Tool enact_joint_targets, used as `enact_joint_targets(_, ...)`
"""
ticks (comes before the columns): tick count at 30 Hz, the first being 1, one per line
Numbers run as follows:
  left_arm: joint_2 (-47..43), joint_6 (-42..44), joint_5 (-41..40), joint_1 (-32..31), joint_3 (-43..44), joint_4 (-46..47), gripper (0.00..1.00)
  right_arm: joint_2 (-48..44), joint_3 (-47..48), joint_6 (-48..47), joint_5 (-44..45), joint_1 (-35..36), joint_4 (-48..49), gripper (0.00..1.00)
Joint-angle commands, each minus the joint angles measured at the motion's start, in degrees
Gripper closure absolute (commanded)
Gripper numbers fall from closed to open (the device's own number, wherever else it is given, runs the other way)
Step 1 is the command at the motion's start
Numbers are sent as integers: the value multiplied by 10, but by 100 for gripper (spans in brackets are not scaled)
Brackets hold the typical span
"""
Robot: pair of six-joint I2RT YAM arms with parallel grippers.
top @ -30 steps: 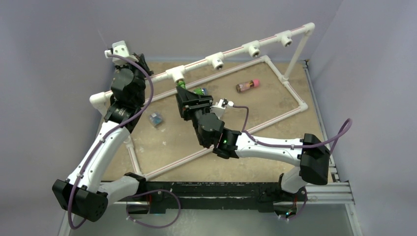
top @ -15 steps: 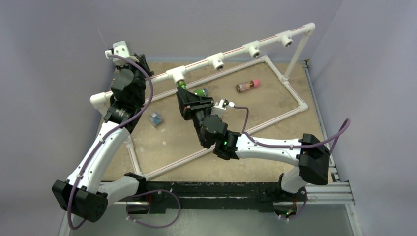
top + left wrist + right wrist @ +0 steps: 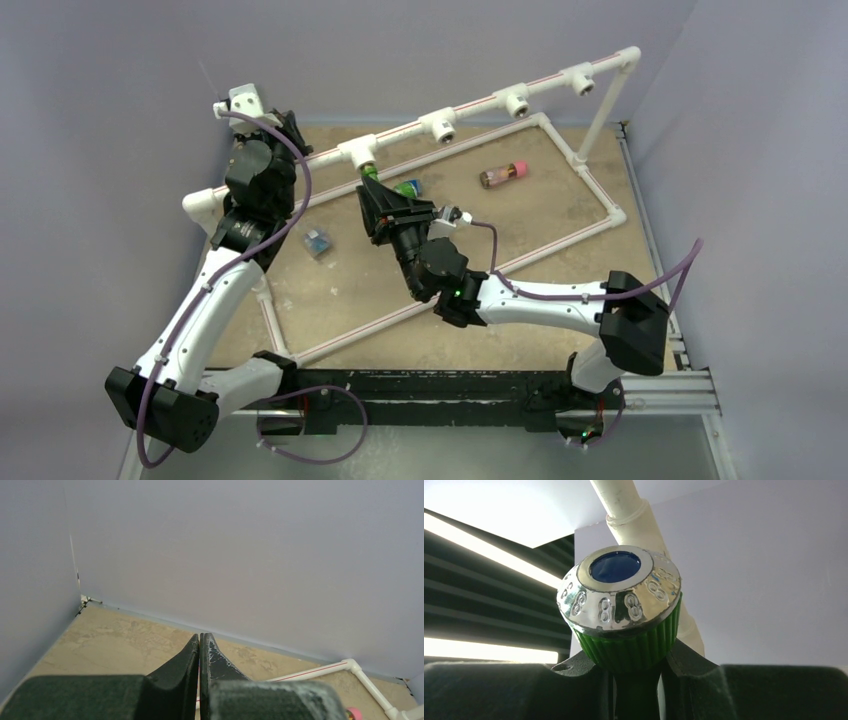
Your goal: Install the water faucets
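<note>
Pipe (image 3: 478,106) over right end effector (image 3: 367,186), bottle (image 3: 503,173) rightward

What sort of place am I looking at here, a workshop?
Probably a robot test booth: plain walls box in one table holding a mock white pipe frame, with a left arm and right arm bolted down.

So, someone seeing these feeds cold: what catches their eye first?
The green faucet fills the right wrist view: a ribbed knob topped by a chrome cap with a blue centre. It is pinched in the right end effector just under the leftmost tee of the raised white pipe rail. After that, the left end effector stands out, shut and aimed at the grey wall.
</note>
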Motion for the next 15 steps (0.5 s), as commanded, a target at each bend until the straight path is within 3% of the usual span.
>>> enact_joint_targets(1,-6,-31,48,-41,-43,-209,100,29,15,57,12,-25,-23,100)
enact_joint_targets(4,-8,-30,45,-41,-42,-209,100,27,20,43,17,-25,-24,99)
enact_joint_targets(8,-8,-30,45,-41,-41,-209,100,16,17,31,22,-25,-37,84)
enact_joint_targets(15,-5,-30,44,-40,-41,-209,100,-6,1,15,28,-25,-56,47)
